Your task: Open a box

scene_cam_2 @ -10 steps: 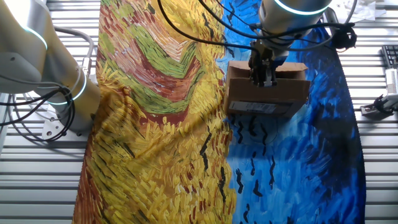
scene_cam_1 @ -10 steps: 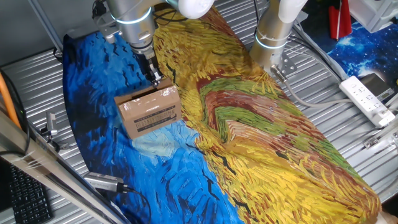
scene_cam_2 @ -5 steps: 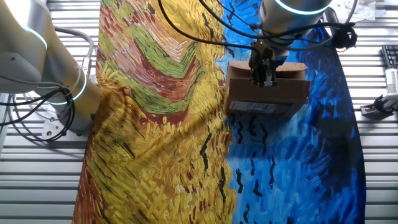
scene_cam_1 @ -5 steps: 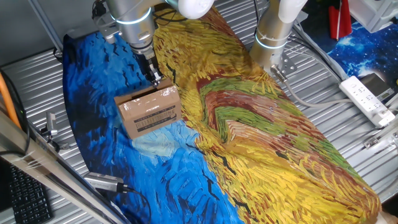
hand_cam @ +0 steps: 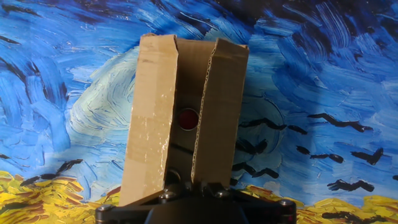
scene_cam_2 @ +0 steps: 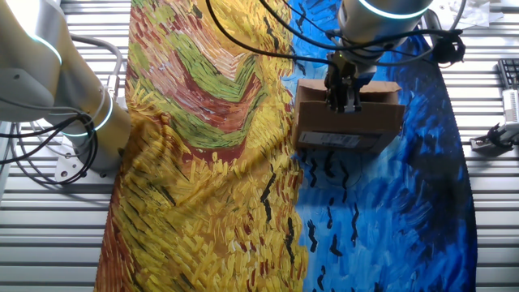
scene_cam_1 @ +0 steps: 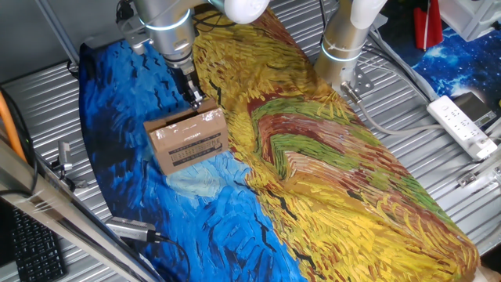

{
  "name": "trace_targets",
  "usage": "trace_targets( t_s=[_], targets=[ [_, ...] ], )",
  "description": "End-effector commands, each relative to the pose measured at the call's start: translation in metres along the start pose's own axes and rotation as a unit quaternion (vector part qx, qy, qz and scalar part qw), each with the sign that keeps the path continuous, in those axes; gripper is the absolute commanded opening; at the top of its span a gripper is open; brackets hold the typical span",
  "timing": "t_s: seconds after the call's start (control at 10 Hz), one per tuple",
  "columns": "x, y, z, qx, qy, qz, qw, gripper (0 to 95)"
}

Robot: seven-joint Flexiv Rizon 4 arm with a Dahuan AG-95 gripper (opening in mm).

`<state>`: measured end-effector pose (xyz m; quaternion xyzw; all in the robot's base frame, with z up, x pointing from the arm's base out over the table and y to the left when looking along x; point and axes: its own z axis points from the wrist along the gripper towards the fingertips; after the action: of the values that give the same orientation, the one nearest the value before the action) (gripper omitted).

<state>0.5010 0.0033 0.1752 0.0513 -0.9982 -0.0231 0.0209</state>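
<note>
Gripper poised at the top of the box on a painted cloth.

The box is a small carton of brown corrugated cardboard with a white printed label on one side and shiny patches of clear tape on its top; it sits on the blue, swirl-patterned part of the cloth, just beside the yellow brush-stroke part, over a ribbed metal table. The gripper comes down from above onto the top edge of the box. In the hand view two flaps of the box stand apart with a dark gap between them, fluted edges showing. The fingers are nearly closed; whether they are pinching a flap cannot be told. Nothing has shifted since the earlier frames: box and arm stand as before.
</note>
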Motion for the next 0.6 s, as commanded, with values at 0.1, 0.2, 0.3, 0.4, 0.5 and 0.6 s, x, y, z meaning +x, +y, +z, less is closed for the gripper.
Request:
trace_targets(
  t_s=[0.1,0.2,0.3,0.4,0.5,0.6],
  targets=[
    [-0.0004,0.0002,0.0001,-0.001,0.000,0.001,1.0000,0.0],
    [-0.0010,0.0005,-0.0003,0.000,0.001,0.000,1.0000,0.0],
    [-0.0012,0.0007,-0.0004,0.000,0.001,0.000,1.0000,0.0],
    [-0.0015,0.0009,-0.0006,0.000,0.001,0.000,1.0000,0.0],
    [-0.0015,0.0009,-0.0007,0.000,0.001,0.000,1.0000,0.0],
    [-0.0013,0.0012,-0.0012,0.000,0.001,0.000,1.0000,0.0]
  ],
)
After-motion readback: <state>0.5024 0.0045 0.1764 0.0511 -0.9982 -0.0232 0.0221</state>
